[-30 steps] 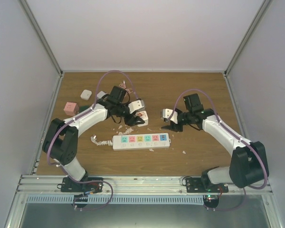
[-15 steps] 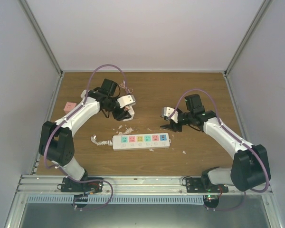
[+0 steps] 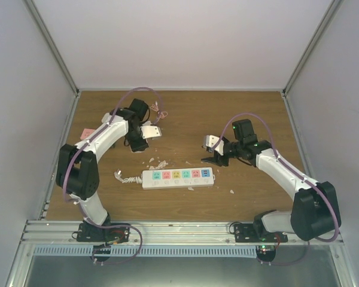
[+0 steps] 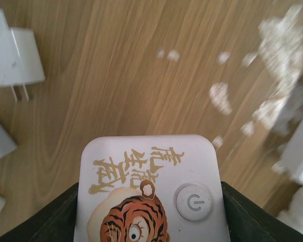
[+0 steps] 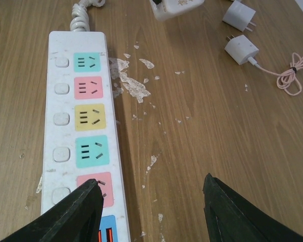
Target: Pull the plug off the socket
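Note:
The socket, a long white power strip [image 3: 178,177] with pastel outlet faces, lies flat in the middle of the table, its coiled cord at the left end. In the right wrist view [image 5: 83,126] its visible outlets are empty. My left gripper [image 3: 142,135] is shut on a white block plug [image 4: 149,181] with a tiger print and a round power button. It holds the plug above the wood, up and left of the strip. My right gripper [image 3: 212,153] is open and empty, and in its wrist view [image 5: 150,184] its left finger overlaps the strip's right end.
White flakes [image 3: 158,162] lie on the wood just behind the strip. Two small white adapters [image 5: 241,31] and a coiled pink cable [image 5: 293,75] lie farther back. A pink cube [image 3: 87,133] sits by the left wall. A white pronged adapter [image 4: 15,58] lies behind my left gripper.
My left arm has swung left and back, carrying the tiger plug farther from the strip. My right arm has barely moved and has stayed open.

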{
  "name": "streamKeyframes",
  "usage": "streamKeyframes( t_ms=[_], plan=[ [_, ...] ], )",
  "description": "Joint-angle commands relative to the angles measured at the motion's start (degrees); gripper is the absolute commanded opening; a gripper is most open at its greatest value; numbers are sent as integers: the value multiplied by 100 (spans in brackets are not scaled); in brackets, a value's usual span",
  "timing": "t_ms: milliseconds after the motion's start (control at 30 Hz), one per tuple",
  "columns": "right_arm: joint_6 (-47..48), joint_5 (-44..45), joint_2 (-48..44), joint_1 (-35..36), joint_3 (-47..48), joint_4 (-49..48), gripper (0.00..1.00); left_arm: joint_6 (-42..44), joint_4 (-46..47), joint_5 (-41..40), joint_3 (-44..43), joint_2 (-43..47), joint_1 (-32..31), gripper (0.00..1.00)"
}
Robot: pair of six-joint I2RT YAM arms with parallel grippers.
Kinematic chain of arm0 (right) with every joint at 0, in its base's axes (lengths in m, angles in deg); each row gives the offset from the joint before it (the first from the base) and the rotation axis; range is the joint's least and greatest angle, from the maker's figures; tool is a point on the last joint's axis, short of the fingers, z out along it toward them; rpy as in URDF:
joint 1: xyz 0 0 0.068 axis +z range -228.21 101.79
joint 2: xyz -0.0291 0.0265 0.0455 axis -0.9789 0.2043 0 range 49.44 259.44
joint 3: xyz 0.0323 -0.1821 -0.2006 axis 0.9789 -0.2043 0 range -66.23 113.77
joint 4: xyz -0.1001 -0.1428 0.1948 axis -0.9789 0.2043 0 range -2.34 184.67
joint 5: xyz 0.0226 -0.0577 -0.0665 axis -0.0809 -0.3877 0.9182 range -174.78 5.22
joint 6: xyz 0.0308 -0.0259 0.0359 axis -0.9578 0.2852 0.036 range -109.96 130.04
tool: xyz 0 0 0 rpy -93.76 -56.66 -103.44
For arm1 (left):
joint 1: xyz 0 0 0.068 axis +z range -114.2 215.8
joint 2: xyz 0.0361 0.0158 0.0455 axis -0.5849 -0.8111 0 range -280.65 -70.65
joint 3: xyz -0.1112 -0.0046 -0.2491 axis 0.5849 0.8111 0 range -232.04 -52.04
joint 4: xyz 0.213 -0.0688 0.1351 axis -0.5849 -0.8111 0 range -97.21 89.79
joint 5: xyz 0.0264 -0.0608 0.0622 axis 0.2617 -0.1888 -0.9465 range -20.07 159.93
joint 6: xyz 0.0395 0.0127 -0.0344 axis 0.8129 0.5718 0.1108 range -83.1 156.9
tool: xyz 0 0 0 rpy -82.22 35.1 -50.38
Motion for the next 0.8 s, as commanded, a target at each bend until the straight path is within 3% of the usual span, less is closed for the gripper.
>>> streamKeyframes(
  t_ms=[0,433,767],
  plan=[
    [22,21,1,62,-68,-70,56,912,-113,-1605,-154,-167,31,19],
    [35,141,10,91,-154,-59,56,2419,377,-3251,-144,-1136,18,25],
    [64,135,81,117,-150,-31,58,2827,666,-3674,-100,-1545,-202,35]
  ],
)
